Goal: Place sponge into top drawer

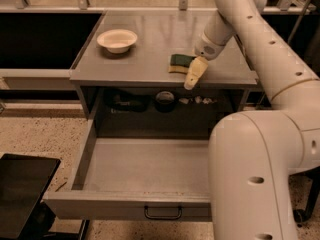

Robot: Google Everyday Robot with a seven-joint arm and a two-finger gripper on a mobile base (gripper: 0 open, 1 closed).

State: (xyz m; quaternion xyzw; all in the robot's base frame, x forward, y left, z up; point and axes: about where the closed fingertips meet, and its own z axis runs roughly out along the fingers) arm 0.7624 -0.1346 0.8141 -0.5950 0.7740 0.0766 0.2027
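The small rectangular sponge (179,62), dark green over yellow, lies on the grey surface (150,44) above the pulled-out grey top drawer (145,166), your pincer (190,81) at its right edge, open or closed you cannot tell.

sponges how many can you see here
1: the small green-and-yellow sponge lies on the grey countertop, front right, beside the pincer at the front edge. None shows in the open grey drawer, though the white arm hides part.
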